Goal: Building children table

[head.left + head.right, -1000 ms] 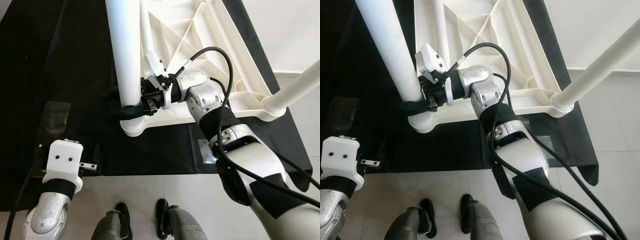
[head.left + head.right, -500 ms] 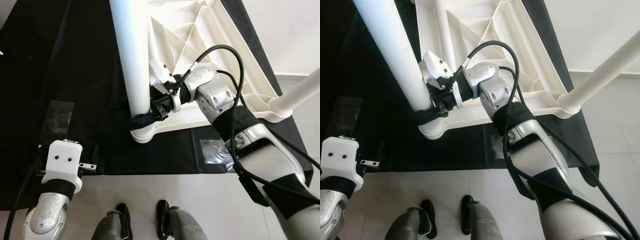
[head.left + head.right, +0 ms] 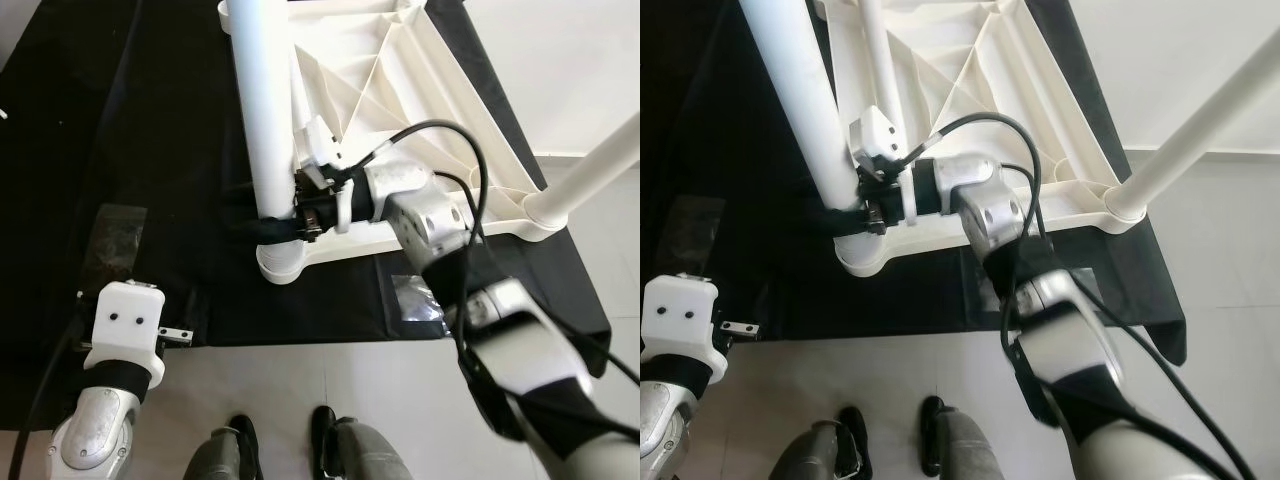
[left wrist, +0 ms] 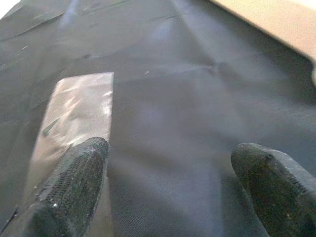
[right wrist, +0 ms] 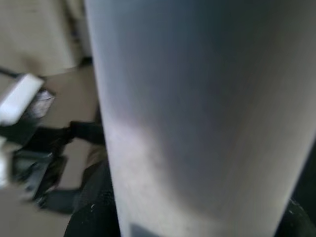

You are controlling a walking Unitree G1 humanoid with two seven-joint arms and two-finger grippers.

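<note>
The white children's table (image 3: 400, 90) lies upside down on a black cloth (image 3: 160, 150). A thick white leg (image 3: 262, 110) stands in its near-left corner socket (image 3: 283, 265). My right gripper (image 3: 277, 226) is shut around that leg just above the socket. The right wrist view has the leg (image 5: 207, 113) very close, with a black finger (image 5: 94, 217) wrapped beside it. Another leg (image 3: 600, 165) stands in the near-right corner. My left gripper (image 4: 170, 168) hangs low over the cloth at the left, open and holding nothing.
A clear plastic bag (image 3: 112, 235) lies on the cloth ahead of my left wrist (image 3: 125, 320), and another bag (image 3: 415, 300) lies below the table's near edge. Pale floor tiles (image 3: 400, 380) border the cloth. My feet (image 3: 325, 440) stand at the cloth's edge.
My right forearm has swung and its wrist has turned around the leg while the grip stays on. The head camera has shifted a little. The left arm is still.
</note>
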